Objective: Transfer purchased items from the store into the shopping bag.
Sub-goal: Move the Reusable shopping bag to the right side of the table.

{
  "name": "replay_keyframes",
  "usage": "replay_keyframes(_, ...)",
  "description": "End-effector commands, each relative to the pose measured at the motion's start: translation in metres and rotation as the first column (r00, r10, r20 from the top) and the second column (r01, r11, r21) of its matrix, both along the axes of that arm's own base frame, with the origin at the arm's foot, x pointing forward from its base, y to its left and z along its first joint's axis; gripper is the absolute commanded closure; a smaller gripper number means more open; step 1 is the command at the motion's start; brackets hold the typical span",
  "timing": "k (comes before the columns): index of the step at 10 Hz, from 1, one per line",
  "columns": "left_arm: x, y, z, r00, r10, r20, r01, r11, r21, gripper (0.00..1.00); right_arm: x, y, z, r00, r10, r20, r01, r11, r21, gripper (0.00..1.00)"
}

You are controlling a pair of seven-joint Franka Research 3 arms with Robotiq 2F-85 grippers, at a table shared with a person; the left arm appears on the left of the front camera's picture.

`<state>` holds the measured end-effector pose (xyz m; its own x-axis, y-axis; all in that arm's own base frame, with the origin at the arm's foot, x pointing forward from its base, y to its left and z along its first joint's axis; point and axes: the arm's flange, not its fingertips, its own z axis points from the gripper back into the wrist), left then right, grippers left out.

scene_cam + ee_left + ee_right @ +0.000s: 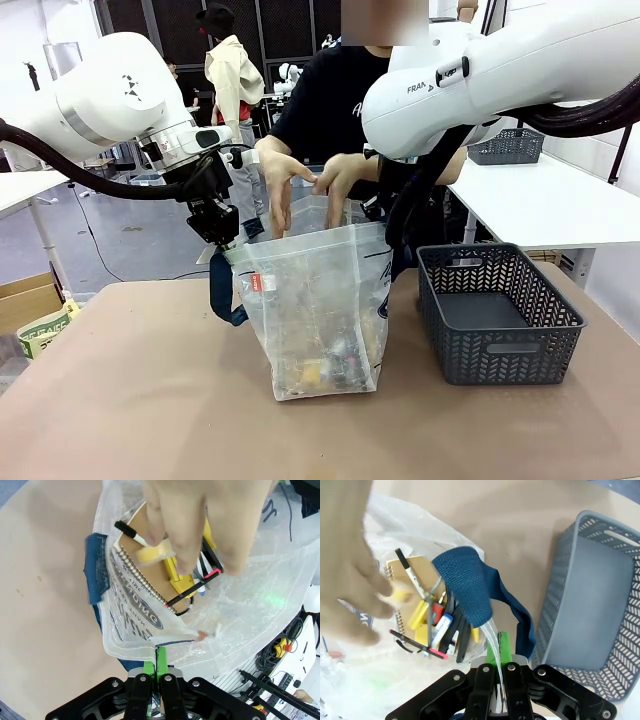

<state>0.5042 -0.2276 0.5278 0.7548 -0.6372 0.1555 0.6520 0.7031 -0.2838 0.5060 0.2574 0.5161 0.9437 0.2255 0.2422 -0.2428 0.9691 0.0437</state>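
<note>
L gripper (155,656) + R gripper (500,647) clamped on shopping bag (315,300) rim — thin plastic could slip, mouth collapsing on person's hand (285,175).

Not much to read here tbh. The right arm (520,60) had "FRAN" in dark letters on its white shell, with the rest cut off. A green-and-white box (40,332) past the table's left edge said something like "FRAIS". The shopping bag (310,300) had a dark oval logo (137,605) with white block letters I couldn't make out. Its red tag (256,282) was too tiny to read.
</note>
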Motion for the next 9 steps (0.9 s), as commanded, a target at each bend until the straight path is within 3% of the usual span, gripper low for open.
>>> replay_keyframes(1, -0.0021, 0.0016, -0.0016, 1.000, 0.006, 0.009, -0.006, 1.000, -0.014, 1.00, -0.0023, -0.0017, -0.0026, 1.000, -0.009, -0.001, 0.009, 1.000, -0.002, 1.00)
replay_keyframes(9, -0.0021, 0.0016, -0.0016, 1.000, 0.006, 0.009, -0.006, 1.000, -0.014, 1.00, -0.0023, -0.0017, -0.0026, 1.000, -0.009, -0.001, 0.009, 1.000, -0.002, 1.00)
